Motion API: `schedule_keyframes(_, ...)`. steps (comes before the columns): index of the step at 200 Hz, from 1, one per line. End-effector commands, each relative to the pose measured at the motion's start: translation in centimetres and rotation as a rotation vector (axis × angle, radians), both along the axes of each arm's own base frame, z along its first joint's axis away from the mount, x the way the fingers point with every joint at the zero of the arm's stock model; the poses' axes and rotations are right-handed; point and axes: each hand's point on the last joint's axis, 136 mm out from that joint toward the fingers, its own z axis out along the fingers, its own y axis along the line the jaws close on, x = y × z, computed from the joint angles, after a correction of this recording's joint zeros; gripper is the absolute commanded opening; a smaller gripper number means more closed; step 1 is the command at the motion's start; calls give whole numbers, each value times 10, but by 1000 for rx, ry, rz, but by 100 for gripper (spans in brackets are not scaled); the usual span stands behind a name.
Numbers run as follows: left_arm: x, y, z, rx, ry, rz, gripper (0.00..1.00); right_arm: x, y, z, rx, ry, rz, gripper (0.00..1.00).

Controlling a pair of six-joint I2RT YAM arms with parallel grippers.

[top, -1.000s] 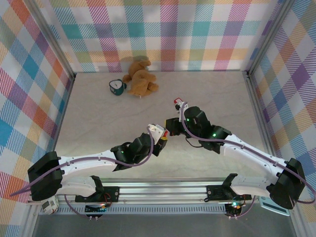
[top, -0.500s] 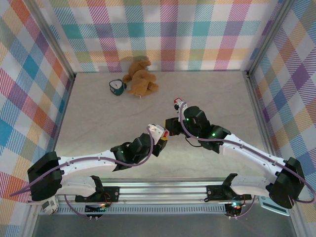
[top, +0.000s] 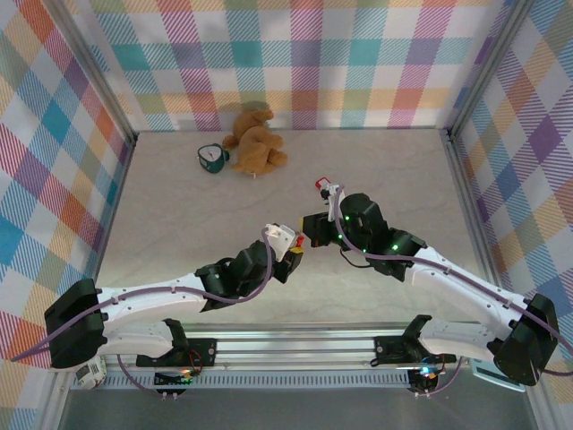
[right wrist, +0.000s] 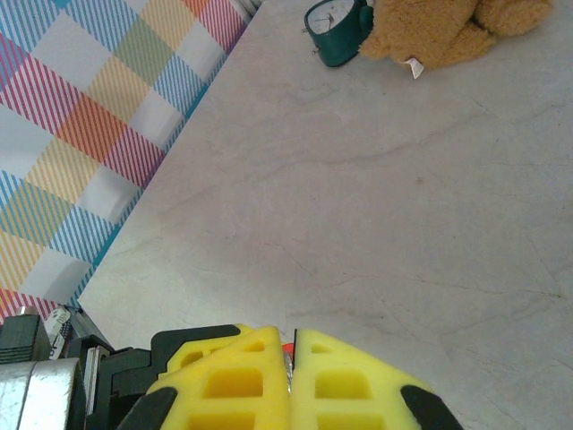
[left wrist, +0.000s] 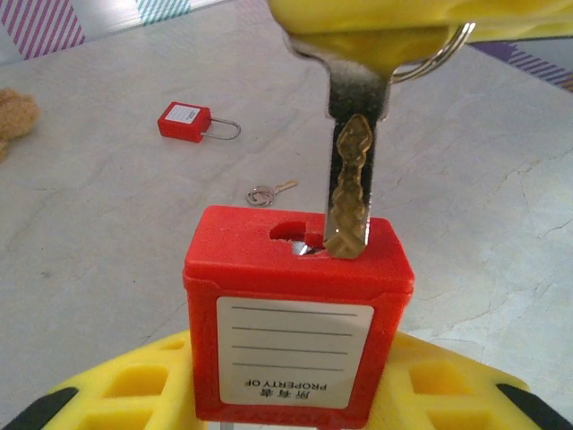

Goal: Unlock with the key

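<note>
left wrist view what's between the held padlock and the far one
A small ringed key on the table, between held padlock and far padlock, in the left wrist view.

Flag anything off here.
Key in right pincer looks misaligned: tip sits right of the keyhole on the padlock held by left pincer, not in it. Second padlock and spare key lie loose on the table behind.
</note>
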Motion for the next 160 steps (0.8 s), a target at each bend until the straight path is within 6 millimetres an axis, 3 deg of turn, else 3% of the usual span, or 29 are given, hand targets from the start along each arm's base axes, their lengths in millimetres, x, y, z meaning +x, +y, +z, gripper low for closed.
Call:
schedule_keyframes(1,0,-6,43,-141,-58,-2,29,-5,-12,-25,-71,55,-16,3)
schedule_keyframes(160,-3,-13,38,-138,-34,-30,28,10,-5,-25,-47,58,-13,3)
